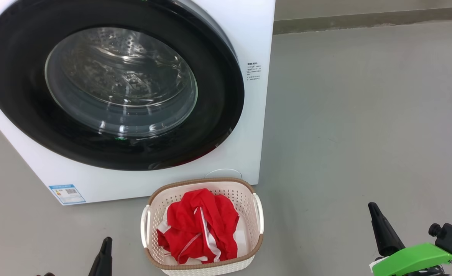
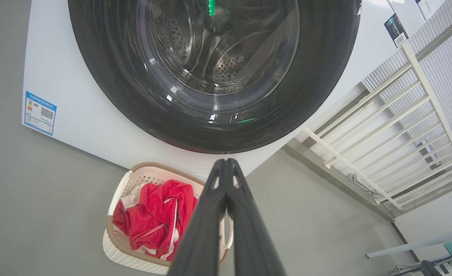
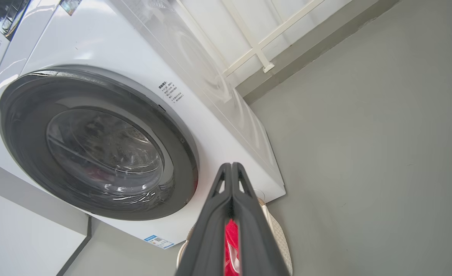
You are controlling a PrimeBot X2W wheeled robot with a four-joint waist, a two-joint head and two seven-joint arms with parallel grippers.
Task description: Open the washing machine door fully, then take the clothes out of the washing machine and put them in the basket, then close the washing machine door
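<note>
I see the basket (image 1: 199, 181) on the floor (image 1: 364, 115), just in front of the washing machine (image 1: 258, 38) near its lower right corner. It is a cream plastic tub, a rounded rectangle. Its walls are pierced by rows of small holes, the rim is brown and woven-looking, and there is a white handle on each side. Inside it lie the clothes (image 1: 201, 226), a crumpled heap of bright red soft fabric with white bands and trim that fills most of the tub.

The washing machine door (image 1: 114, 84) lies flush against the white boxy front. It is a wide glossy black ring round a bulging clear glass bowl, and through the glass I see the perforated steel drum (image 2: 226, 69). A small blue label (image 1: 66, 193) sits at the machine's lower left corner.

My left gripper (image 1: 106, 242) hangs left of the basket, clenched on nothing, its dark tapered fingers (image 2: 206, 214) pressed together. My right gripper (image 1: 374, 212), well to the basket's right, is likewise clenched and empty. The floor is smooth matte grey.
</note>
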